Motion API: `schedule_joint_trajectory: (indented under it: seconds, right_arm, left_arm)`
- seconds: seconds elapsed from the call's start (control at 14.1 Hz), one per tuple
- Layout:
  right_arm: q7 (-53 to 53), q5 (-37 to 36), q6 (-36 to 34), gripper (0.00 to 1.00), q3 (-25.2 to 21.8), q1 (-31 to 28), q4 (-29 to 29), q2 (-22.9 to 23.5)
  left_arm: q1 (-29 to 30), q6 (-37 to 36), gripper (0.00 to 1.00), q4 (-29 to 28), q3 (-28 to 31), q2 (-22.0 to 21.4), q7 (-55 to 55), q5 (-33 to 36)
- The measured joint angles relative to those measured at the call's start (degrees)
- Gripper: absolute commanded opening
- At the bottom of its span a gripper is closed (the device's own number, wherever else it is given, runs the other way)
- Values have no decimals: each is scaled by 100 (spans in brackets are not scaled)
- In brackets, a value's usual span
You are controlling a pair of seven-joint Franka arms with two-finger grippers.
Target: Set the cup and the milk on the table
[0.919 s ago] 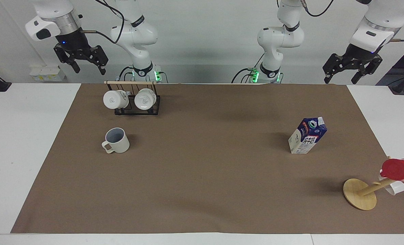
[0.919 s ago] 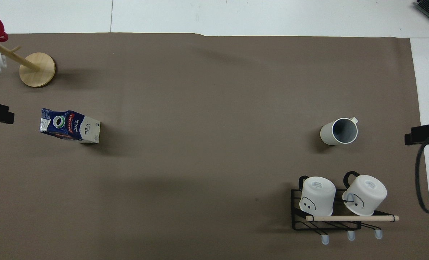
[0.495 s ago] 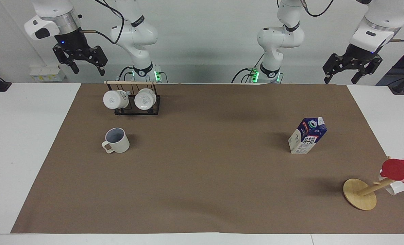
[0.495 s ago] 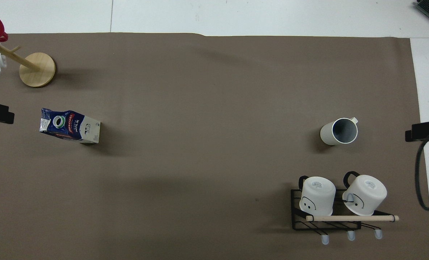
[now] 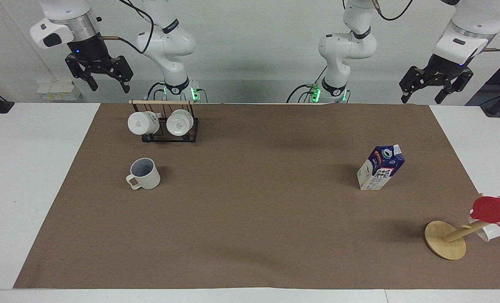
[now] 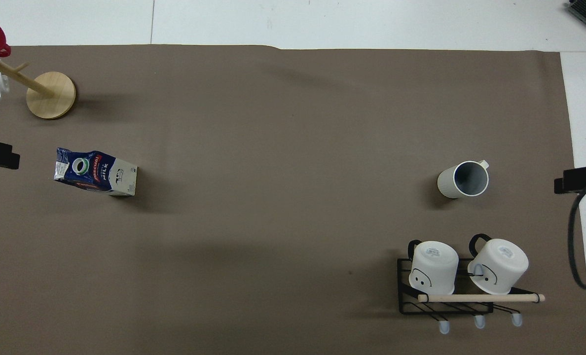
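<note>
While both arms wait raised at their own ends of the counter (image 5: 31,176), the right pincer (image 5: 105,81) hangs with its black fingers spread and nothing between them, up near the rack end, and the left pincer (image 5: 433,90) hangs likewise splayed and empty above the counter's edge at the left arm's end.

Below the right pincer sits a black wire rack (image 5: 170,135) with a pale wooden rail, carrying two white mugs (image 5: 142,122) tipped on their sides (printed bottoms showing). Farther from the robots than the rack, the cup (image 5: 144,174) stands upright on the brown paper sheet (image 5: 250,219): cream-beige glazed ceramic, grey-lavender inside, pinkish rim, squarish loop handle.

Toward the left arm's end the milk carton (image 5: 381,168) stands upright on the paper: gable top, dark blue above, cream-white below, a round pale cap, a red-and-white label. Farther out from it is a round wooden disc base (image 5: 445,245) with a slanted peg bearing a shiny red cup (image 5: 495,211) and a white mug.
</note>
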Motion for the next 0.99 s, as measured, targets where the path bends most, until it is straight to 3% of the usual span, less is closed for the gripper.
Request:
schedule_joint_trajectory:
  seconds: [0.64, 0.99]
  right_arm:
    - [0, 0, 34, 100, -5, 2, -125, -11]
    - [0, 0, 913, 100, 57, 27, -643, 65]
  left_arm:
    - [0, 0, 100, 0, 3, 0, -1, 0]
    - [0, 0, 100, 0, -2, 0, -1, 0]
